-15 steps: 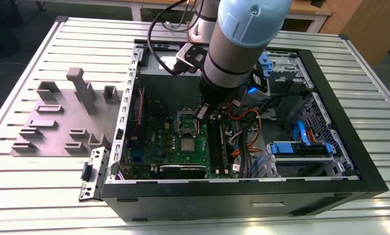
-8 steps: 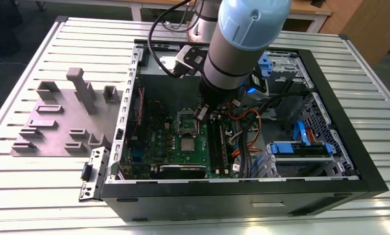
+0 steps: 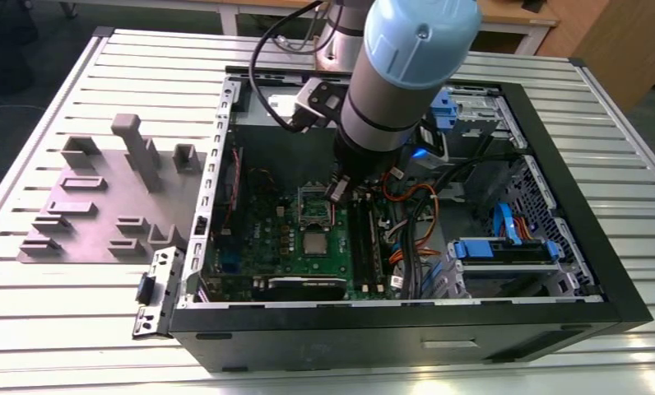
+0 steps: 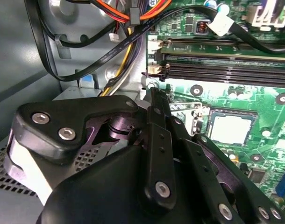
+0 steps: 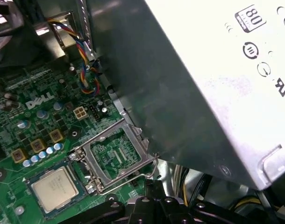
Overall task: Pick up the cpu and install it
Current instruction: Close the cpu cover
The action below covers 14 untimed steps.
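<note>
cpu (image 5: 53,188) seated in motherboard socket | load frame (image 5: 115,156) hinged up, exposing it | gripper (image 4: 154,93) above, jaws together, empty

In the exterior view the arm (image 3: 399,74) covers part of the case (image 3: 591,271) interior behind it, and the tool (image 3: 339,191) tip is too small to read. In the second wrist view the tool's black body (image 4: 133,177) hides the board (image 4: 236,93) beneath it and one edge of the socket around the cpu (image 4: 231,129). In the first wrist view the grey box (image 5: 203,84) runs off the frame and hides the board (image 5: 35,126) beyond the open frame (image 5: 115,156).
</note>
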Tool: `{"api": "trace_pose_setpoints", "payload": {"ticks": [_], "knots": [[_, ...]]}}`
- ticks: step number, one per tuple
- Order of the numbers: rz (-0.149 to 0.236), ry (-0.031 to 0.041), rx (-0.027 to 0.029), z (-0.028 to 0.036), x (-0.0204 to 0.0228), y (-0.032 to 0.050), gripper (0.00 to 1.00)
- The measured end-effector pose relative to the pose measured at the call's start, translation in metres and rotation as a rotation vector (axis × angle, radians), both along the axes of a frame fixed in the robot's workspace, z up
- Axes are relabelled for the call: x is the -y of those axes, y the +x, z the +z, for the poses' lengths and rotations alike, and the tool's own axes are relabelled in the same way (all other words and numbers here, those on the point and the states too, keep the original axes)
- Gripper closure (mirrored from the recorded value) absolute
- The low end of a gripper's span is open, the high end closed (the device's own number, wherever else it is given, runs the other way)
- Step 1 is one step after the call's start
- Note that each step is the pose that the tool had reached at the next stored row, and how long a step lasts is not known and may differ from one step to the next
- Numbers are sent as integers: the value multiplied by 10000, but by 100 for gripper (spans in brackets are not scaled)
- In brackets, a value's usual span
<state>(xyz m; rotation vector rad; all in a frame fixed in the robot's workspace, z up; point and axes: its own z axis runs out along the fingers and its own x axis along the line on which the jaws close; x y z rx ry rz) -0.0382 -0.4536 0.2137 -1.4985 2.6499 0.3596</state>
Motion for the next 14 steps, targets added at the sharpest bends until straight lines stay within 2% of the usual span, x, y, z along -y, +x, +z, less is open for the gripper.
{"api": "trace_pose_setpoints", "payload": {"ticks": [6,14], "knots": [[-46,106,0,-39,-38,0,90],[-104,109,1,-82,-84,4,90]]}}
